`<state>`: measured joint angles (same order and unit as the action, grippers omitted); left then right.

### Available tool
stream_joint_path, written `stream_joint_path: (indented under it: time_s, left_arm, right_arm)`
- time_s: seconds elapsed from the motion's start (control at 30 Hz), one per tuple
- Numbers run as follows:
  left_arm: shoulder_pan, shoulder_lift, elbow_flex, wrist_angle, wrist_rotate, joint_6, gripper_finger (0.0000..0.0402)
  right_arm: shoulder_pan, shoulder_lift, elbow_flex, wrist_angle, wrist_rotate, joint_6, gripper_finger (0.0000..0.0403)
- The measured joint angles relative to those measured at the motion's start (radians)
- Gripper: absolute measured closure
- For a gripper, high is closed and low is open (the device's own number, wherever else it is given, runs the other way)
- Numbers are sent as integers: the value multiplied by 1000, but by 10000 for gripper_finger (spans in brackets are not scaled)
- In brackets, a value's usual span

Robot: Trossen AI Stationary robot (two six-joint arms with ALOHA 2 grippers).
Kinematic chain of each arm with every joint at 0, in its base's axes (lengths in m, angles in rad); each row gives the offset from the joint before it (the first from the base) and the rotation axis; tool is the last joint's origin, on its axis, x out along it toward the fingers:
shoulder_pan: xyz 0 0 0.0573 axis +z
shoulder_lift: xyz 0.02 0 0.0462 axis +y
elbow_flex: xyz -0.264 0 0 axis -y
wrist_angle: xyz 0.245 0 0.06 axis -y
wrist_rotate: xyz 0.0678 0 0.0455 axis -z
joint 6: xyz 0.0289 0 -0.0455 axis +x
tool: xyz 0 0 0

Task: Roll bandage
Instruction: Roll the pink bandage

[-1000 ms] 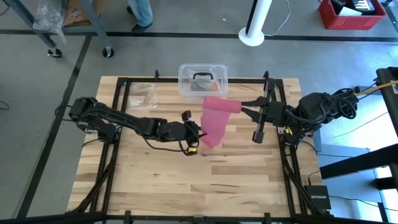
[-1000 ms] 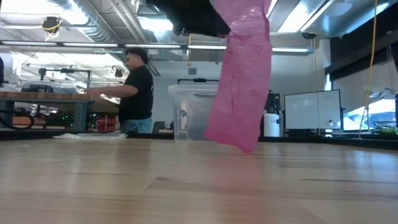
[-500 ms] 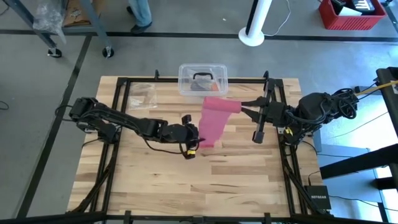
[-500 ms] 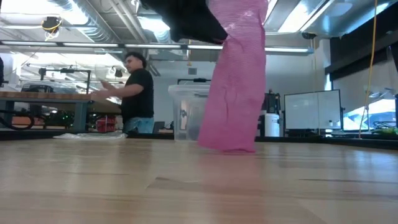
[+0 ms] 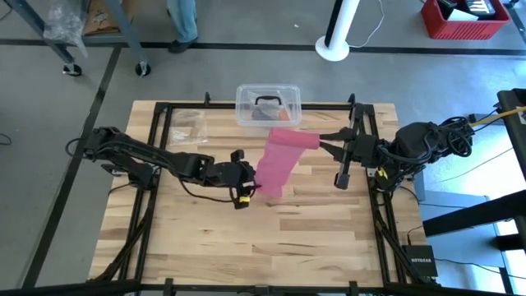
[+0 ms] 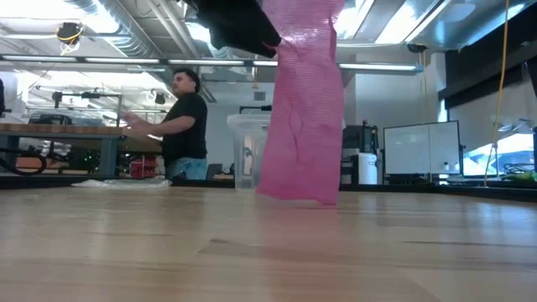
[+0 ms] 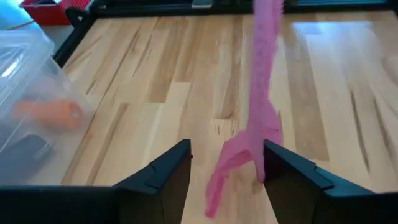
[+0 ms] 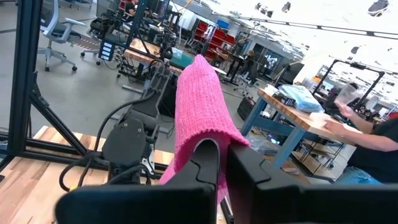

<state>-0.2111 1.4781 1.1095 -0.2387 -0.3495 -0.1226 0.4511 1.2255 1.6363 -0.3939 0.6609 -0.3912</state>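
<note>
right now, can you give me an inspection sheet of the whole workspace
surface: pale wooden slat table, black frame.
job's things: long pink-red fabric bandage hangs from right gripper, lower end at tabletop.
clutter: clear plastic box with black handle; small clear plastic bag.
grippers: right shut on bandage's top; left gripper open, fingers beside the bandage, well above its lower end.
cables: yellow cable by right arm.
surroundings: person at bench; red crate.

Bright overhead light, blurry wrist views
</note>
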Motion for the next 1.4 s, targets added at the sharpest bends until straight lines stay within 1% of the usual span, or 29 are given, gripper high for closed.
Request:
stream_joint_path:
  time_s: [0.1,0.23,0.43,0.53,0.6,0.7,0.77,0.9,1.0,1.13,1.27,1.4]
  left_arm:
    - [-4,-19,0,27,43,-1,224]
    - [-19,-67,2,85,45,21,224]
    - [-29,-73,1,13,8,19,224]
    - [-28,-52,-27,-34,6,18,224]
    - [-20,-36,-60,-28,4,20,224]
    - [7,-22,-121,96,-25,21,224]
    - [31,-7,-164,197,-11,36,224]
    - [67,23,-214,321,-8,56,224]
    - [85,49,-234,418,27,75,224]
    - [90,84,-236,482,85,94,224]
    - [98,126,-235,525,85,106,224]
    - [111,155,-235,581,75,127,224]
  right_arm:
    - [0,0,0,0,0,0,386]
    - [0,0,0,0,0,0,386]
    - [0,0,0,0,0,0,386]
    - [0,0,0,0,0,0,386]
    - [0,0,0,1,0,0,386]
    - [0,0,0,1,0,-1,386]
    - [0,1,0,1,1,-6,386]
    - [0,1,0,1,0,-10,386]
    - [0,1,0,2,0,-12,386]
    - [0,1,0,0,0,-14,386]
    - [0,1,0,1,-1,-15,386]
    - [0,1,0,0,-25,-15,386]
